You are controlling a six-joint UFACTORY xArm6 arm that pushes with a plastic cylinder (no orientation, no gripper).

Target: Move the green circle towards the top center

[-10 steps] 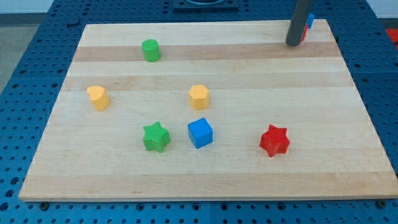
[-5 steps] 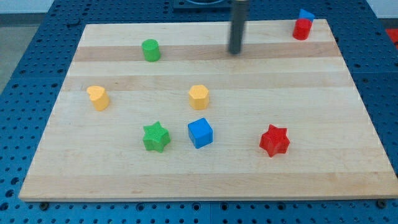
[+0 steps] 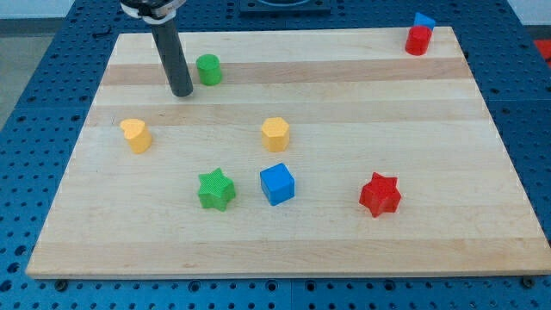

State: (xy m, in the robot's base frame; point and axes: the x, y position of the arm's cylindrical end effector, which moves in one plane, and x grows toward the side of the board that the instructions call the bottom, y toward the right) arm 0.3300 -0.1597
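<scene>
The green circle is a short green cylinder standing near the board's top left. My tip rests on the board just left of it and slightly below, a small gap apart. The dark rod rises from there toward the view's top left. The wooden board fills most of the view.
A yellow heart sits at the left, a yellow hexagon near the middle. A green star, a blue cube and a red star lie lower down. A red block and a blue block touch at the top right corner.
My tip has swept left across the top of the board, from the top right corner to just left of the green circle. No block has moved.
</scene>
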